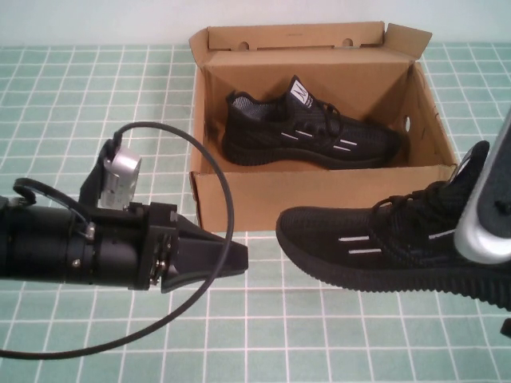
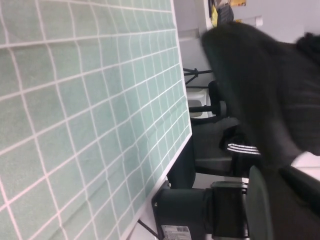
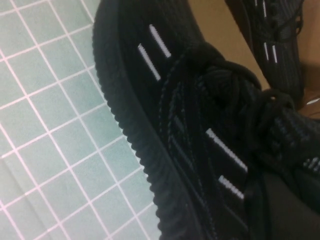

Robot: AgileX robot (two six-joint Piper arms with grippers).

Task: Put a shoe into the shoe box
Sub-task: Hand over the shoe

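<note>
Left arm lies horizontal well above the table, left gripper point(image 1: 235, 259) pointing toward the robot's right, fingers together to a point. Right arm enters at far right; right gripper point(image 1: 479, 215) mostly out of frame.

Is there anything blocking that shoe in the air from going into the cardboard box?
Partly. The shoe box is open on top, and the shoe is held higher than its front wall, but another sneaker already lies inside. The right gripper is at the shoe's heel; the left gripper is above the table nearby.

Matt knit shoe point(image 1: 383, 243); corrugated cardboard shoe box point(image 1: 239, 199).
</note>
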